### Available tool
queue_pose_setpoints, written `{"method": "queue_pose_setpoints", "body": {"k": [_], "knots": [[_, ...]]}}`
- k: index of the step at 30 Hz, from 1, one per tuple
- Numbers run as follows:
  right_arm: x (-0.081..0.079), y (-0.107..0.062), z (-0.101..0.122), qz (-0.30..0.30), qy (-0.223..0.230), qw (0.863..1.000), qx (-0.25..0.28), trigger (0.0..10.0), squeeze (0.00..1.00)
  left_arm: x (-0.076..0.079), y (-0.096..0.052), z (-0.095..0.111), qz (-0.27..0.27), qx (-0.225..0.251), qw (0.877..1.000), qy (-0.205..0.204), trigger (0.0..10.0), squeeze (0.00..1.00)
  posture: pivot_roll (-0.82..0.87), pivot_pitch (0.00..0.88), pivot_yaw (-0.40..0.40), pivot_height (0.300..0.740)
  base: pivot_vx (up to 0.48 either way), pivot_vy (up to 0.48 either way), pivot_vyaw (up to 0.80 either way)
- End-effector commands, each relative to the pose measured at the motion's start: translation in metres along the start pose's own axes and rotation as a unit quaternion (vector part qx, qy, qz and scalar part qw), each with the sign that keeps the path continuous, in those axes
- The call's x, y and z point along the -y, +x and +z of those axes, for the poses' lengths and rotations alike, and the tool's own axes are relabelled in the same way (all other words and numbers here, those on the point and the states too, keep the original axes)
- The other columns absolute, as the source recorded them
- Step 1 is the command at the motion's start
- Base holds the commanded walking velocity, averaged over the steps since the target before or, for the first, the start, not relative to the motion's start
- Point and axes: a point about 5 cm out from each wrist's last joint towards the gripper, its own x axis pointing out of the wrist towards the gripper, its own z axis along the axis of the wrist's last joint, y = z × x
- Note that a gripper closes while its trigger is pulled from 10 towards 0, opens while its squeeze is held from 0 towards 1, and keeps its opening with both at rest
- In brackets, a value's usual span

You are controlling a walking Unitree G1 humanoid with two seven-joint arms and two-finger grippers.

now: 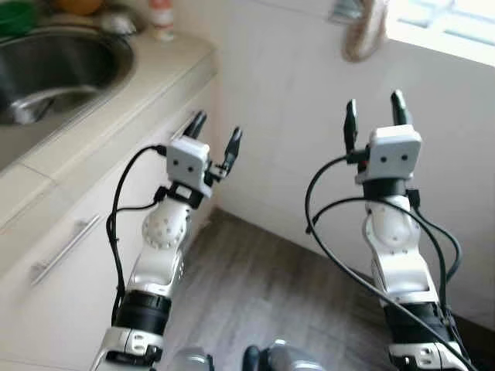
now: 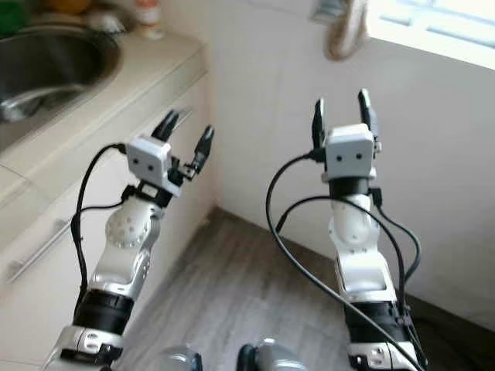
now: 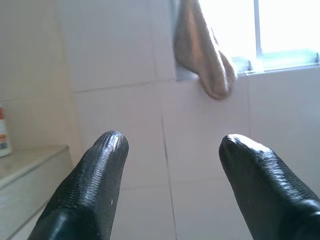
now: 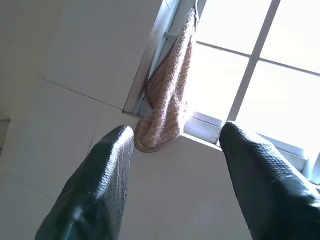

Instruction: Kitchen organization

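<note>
Head view: beige counter (image 1: 147,85) seen at left, steel sink (image 1: 54,69) set into it, bottle (image 1: 162,17) stood at back edge. White cabinet (image 1: 93,232) with bar handle (image 1: 66,249) below. Grey wood floor (image 1: 255,286). White tiled wall (image 1: 286,116) ahead, window (image 4: 260,75) above, beige cloth (image 4: 167,95) hung at frame. Left gripper (image 1: 216,139) raised beside cabinet, fingers spread, nothing held. Right gripper (image 1: 375,112) raised toward wall, fingers spread, empty, well apart from cloth.
</note>
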Motion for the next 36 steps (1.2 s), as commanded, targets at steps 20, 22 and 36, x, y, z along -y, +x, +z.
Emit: {"method": "queue_pose_setpoints", "body": {"k": [20,22,36], "knots": [[0.0076,0.0028,0.0013,-0.012,-0.005,1.0,0.004,10.0,0.0,0.0009,0.0054,0.0047,0.002,0.009,1.0,-0.004,10.0,0.0,0.14,0.0,-0.036,0.74,0.0,0.057,-0.8],[0.0079,0.0029,0.0011,-0.014,-0.004,1.0,0.004,10.0,0.0,-0.0005,0.0054,0.0047,0.007,0.01,1.0,-0.011,10.0,0.0,0.14,0.0,-0.037,0.74,0.0,-0.24,-0.8],[0.0112,0.0022,-0.0033,-0.028,0.013,0.999,-0.014,10.0,0.0,0.0008,0.0048,0.0036,0.002,0.006,1.0,0.006,10.0,0.0,0.14,0.0,-0.037,0.74,0.0,0.262,-0.79]]}}
